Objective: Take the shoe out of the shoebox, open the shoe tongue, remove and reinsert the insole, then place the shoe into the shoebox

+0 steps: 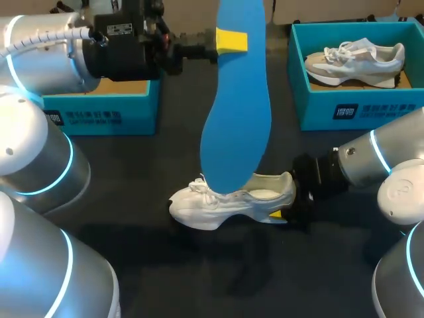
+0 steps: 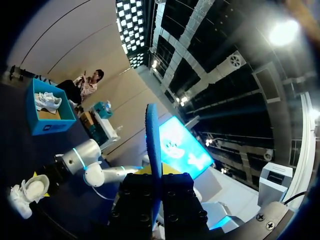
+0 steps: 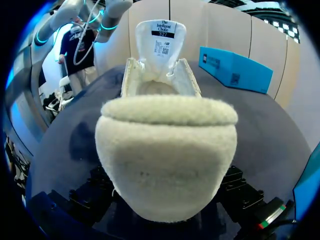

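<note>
Two shoes are in sight. One white shoe (image 1: 232, 199) stands on the dark tabletop (image 1: 132, 232), with its tongue (image 3: 160, 37) pulled upright. The second shoe (image 1: 354, 59), grey and white, lies inside a teal box (image 1: 358, 109) behind the white shoe on the right arm's side. A second teal box (image 1: 99, 109) sits behind the white shoe on the left arm's side.

A single blue insole (image 1: 235, 126) hangs on end above the white shoe, its lower end well above the laces. The left pincer (image 1: 232, 41) pinches the insole near its upper end. The right pincer (image 1: 286, 211) is at the white shoe's heel, its fingers pressed against the heel from both sides.
</note>
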### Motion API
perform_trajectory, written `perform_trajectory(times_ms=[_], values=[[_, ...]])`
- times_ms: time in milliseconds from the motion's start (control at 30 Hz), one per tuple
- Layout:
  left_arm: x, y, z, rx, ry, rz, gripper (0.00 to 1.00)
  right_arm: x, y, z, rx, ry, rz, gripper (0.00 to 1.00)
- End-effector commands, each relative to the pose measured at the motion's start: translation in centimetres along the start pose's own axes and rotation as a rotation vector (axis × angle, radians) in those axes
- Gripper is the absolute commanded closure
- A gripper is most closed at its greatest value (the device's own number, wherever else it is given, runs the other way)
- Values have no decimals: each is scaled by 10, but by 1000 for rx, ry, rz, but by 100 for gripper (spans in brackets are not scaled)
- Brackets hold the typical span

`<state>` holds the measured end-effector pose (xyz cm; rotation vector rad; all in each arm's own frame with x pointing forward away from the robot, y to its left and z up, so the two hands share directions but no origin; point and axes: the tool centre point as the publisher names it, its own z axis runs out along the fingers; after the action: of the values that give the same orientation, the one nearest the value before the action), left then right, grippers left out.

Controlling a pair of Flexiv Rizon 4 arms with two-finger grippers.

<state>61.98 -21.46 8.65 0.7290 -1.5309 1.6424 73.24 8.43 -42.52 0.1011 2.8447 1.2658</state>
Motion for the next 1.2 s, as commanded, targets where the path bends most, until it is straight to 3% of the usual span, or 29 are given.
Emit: perform_trajectory(times_ms=[33, 467, 500, 533, 600, 633, 833, 1200], values=[[-1, -1, 3, 0, 2, 1, 100, 1, 0, 2, 4, -2, 0, 100], [-1, -1, 3, 0, 2, 1, 100, 1, 0, 2, 4, -2, 0, 100], [-1, -1, 3, 0, 2, 1, 100, 1, 0, 2, 4, -2, 0, 76], [-1, -1, 3, 0, 2, 1, 100, 1, 0, 2, 4, -2, 0, 29], [-1, -1, 3, 0, 2, 1, 100, 1, 0, 2, 4, -2, 0, 17], [-1, -1, 3, 0, 2, 1, 100, 1, 0, 2, 4, -2, 0, 0], [-1, -1, 3, 0, 2, 1, 100, 1, 0, 2, 4, -2, 0, 0], [-1, -1, 3, 0, 2, 1, 100, 8, 3, -13, 76, -16, 27, 0]])
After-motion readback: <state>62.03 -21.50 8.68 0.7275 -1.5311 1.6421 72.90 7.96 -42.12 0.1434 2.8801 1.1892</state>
